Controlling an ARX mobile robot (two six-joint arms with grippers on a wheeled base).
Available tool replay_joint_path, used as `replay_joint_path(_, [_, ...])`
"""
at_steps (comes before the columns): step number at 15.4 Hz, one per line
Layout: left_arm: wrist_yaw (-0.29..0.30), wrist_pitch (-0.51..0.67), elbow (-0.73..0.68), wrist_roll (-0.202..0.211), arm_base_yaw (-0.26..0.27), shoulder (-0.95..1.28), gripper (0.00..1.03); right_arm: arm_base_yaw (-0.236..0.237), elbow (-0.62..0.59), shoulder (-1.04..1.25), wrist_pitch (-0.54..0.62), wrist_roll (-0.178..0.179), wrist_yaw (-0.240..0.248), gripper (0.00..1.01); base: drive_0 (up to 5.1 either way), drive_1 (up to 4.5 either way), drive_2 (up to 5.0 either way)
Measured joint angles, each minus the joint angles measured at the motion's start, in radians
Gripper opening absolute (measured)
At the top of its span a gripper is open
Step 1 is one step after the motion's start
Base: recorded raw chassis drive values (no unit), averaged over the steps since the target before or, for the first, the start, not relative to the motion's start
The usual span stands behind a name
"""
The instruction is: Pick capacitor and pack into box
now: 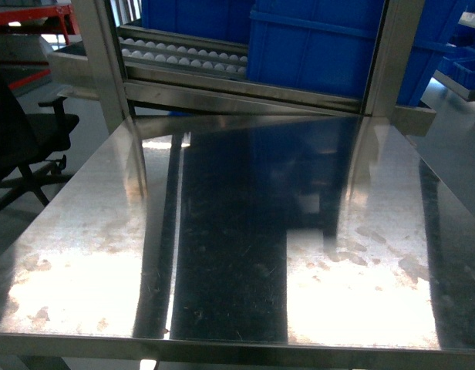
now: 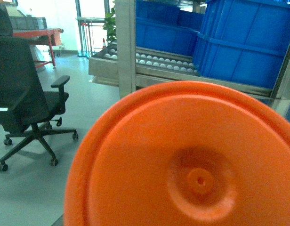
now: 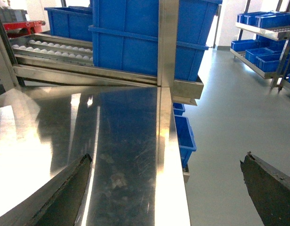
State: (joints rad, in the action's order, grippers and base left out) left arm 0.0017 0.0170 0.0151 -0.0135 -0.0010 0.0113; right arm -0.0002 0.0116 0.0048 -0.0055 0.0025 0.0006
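Steel tabletop [image 1: 222, 254] fills the head view, bare and glaring with reflections, backed by a roller rack [image 1: 183, 55] loaded with blue bins [image 1: 330, 46]. An office chair [image 1: 21, 131] is seen on the grey floor to the left.

The capacitor is most likely held in the left gripper already, but no pink box can be found in any of the three views, so where the box lies cannot be told; nothing is seen packed, and by that showing the rest of the job (carry, pack) is judged still to be done.

Neither arm is caught by the head camera. From the right wrist, the right gripper [image 3: 168, 188] is shown with its two dark fingers [image 3: 65, 193] spread wide apart and nothing between them, hanging over the table's right edge; more bins on a far shelf [image 3: 262, 23] are given by this view and the head view.

From the left wrist, the frame is largely blocked by an orange disc [image 2: 187, 160] with a dimpled centre, very close to the lens. What it is cannot be judged, and the left gripper is hidden behind it or out of frame.
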Motion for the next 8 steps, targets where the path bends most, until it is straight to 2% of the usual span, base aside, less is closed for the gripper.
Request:
replay_joint_path(2, [-0.003,-0.030,-0.002,0.000,0.000,0.000,0.44,0.000,0.000,0.000,0.000,0.000,0.000,0.98,0.0,0.00,0.0])
replay_joint_path(8, [-0.002,-0.024,-0.002,0.000,0.000,-0.001,0.44,0.000,0.000,0.000,0.000,0.000,0.000,0.98,0.0,0.00,0.0])
